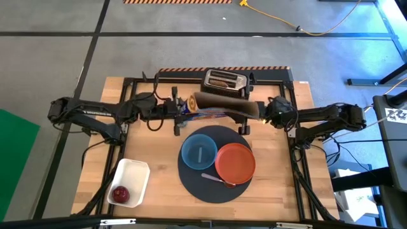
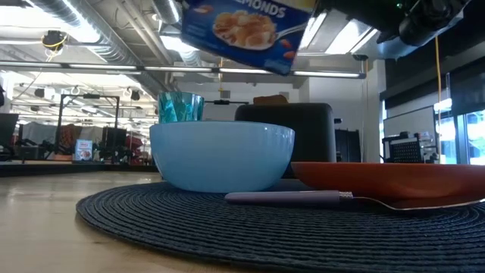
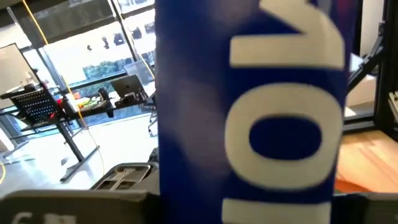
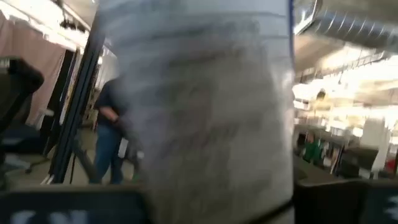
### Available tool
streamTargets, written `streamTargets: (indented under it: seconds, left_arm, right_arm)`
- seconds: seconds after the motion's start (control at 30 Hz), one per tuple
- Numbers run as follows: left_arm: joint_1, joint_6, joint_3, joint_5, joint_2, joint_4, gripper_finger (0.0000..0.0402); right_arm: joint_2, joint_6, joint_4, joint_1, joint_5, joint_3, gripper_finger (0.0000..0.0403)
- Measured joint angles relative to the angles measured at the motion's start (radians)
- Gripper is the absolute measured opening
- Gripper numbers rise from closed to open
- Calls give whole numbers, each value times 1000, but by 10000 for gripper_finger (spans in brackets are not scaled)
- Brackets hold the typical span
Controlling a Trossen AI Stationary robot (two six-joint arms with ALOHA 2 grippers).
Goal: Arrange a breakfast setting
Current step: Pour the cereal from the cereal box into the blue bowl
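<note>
**Breakfast setting: cereal box aloft between two arms**

Item: cereal box (image 1: 224,105), held lying crosswise above the table's far side, behind the round dark mat (image 1: 213,166). The left gripper (image 1: 180,107) is at one end, the right gripper (image 1: 262,111) at the other; the left holds it, the right's grip cannot be told. On the mat: blue bowl (image 1: 199,152), orange-red plate (image 1: 235,161) touching it, metal spoon (image 1: 214,178) in front. Apple (image 1: 119,193) waits in the white tub (image 1: 137,172).

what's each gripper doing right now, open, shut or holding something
left gripper: at one end of the cereal box held up above the table; holding it.
right gripper: at the box's other end; grip cannot be told.
</note>
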Motion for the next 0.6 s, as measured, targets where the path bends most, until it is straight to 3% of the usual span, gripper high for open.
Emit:
streamTargets:
  seconds: [0.2, 0.33, 0.6]
  left_arm:
    - [0, 4, 1, -16, -118, -162, 120]
    - [-14, 1, 63, -40, -200, -394, 120]
    - [-133, -114, 390, -153, -199, -1018, 120]
  right_arm:
    - [-77, 25, -213, 0, 43, 0, 271]
    - [-180, 32, -387, 1, 42, -1, 337]
    - [-447, 55, -690, 1, 148, -1, 362]
